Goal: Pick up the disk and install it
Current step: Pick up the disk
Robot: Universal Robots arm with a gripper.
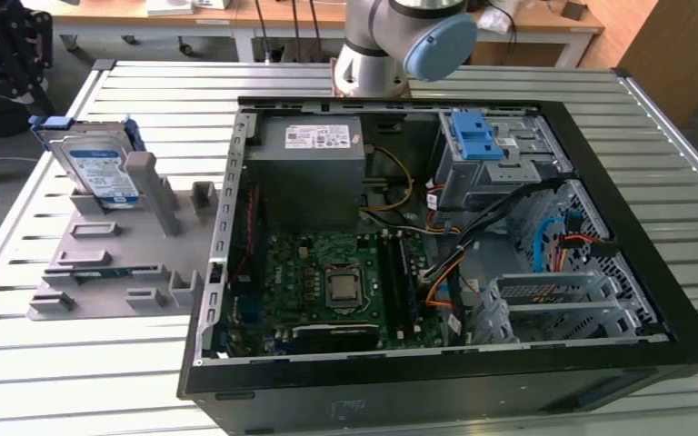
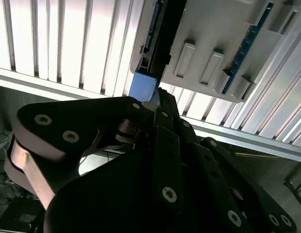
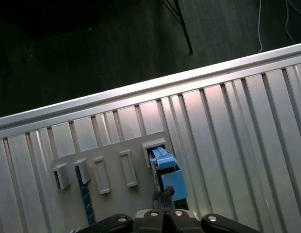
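The disk [image 1: 94, 168] stands on edge in a slot of the grey holder [image 1: 106, 263] at the exterior view's left, its blue-and-white label facing the camera and blue frame round its edges. In the first wrist view I look down on the disk's blue frame [image 3: 166, 165] and the holder [image 3: 116, 165]. My gripper [image 3: 163, 195] hangs above the disk, apart from it, its dark fingertips pressed together with nothing between them. In the second wrist view the gripper [image 2: 157, 97] points at the blue frame [image 2: 142, 87] beside the holder [image 2: 213, 43].
The open computer case [image 1: 446, 363] lies on the slatted metal table [image 1: 34, 363] to the right of the holder. Inside are a grey power supply box [image 1: 313, 154], the motherboard [image 1: 337, 282] and a drive bay with a blue latch [image 1: 475, 136]. The arm's base [image 1: 380, 45] stands behind the case.
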